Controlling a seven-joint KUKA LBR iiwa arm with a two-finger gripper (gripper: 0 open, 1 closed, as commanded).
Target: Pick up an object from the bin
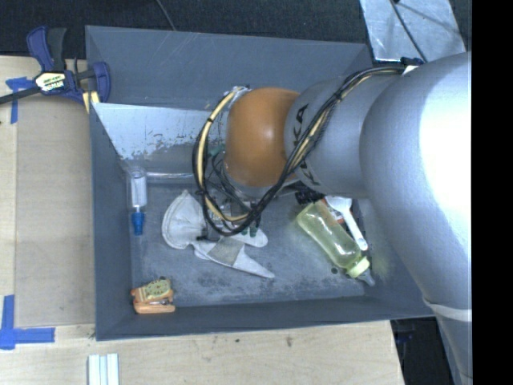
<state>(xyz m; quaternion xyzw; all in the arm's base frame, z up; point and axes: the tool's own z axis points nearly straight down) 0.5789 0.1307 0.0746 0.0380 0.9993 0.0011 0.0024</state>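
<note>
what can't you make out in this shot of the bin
Camera view:
- white cloth: right side hidden under the cables.
- red-and-white packet: mostly covered by the arm and the yellow bottle; kind unclear.
- small orange thing at lower left: too small to identify.

Just 1 camera here, above the grey bin (109,239) looking down into it, tilted slightly; arm (401,151) enters from the right.

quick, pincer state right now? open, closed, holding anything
Pincer: cannot be told; it is low beside the crumpled white cloth-like scraps in the middle of the grey metal bin.
</note>
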